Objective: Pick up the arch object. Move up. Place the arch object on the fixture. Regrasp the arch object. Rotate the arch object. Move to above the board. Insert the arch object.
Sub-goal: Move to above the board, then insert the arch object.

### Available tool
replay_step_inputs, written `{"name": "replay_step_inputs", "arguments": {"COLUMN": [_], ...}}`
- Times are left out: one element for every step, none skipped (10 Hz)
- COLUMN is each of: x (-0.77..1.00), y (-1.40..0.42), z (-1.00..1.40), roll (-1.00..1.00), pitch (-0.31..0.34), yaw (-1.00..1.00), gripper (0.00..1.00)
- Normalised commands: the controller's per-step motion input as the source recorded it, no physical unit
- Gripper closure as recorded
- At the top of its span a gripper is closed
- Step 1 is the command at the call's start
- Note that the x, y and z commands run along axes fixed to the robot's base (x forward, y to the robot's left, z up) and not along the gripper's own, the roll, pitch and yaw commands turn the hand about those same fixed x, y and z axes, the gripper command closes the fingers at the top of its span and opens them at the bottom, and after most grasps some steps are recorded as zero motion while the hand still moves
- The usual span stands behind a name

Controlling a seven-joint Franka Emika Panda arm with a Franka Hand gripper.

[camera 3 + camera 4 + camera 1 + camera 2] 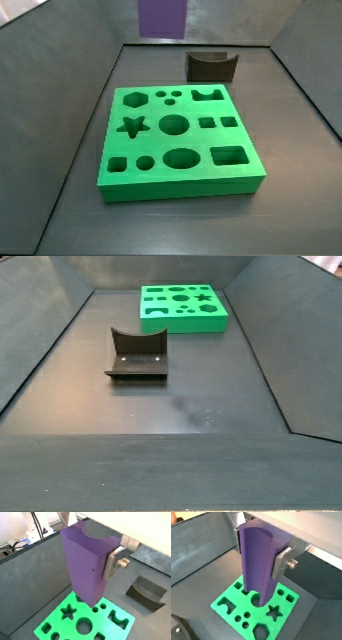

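Dark floor (201,406) w/ board (181,145) & fixture (138,354); tool (110,559) above.

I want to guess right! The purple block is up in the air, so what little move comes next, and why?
Probably a small slide sideways. The gripper holds the arch object upright, high above the board. In both wrist views its lower end hangs over the board, so it likely needs lining up over the arch hole before lowering.
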Motion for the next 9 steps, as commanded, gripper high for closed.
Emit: {"name": "replay_step_inputs", "arguments": {"x": [0.12,0.00,-0.02,0.00,0.00,0.28,0.40,0.39,0.61], "y": [-0.17,0.00,0.00,0.00,-0.13,0.05,0.19,0.22,0.37], "z": [0.02,-0.07,-0.07,0.00,-0.21,-0.45,-0.44,-0.34,-0.40], "roll": [0.07,-0.02,0.00,0.00,0.15,0.24,0.19,0.18,0.04], "pitch": [0.084,0.000,-0.073,-0.004,-0.199,-0.211,-0.251,-0.289,-0.233], "yaw": [0.01,0.00,0.00,0.00,0.00,0.04,0.16,0.22,0.15], "gripper": [1.00,1.00,1.00,1.00,1.00,1.00,1.00,1.00,1.00]}}
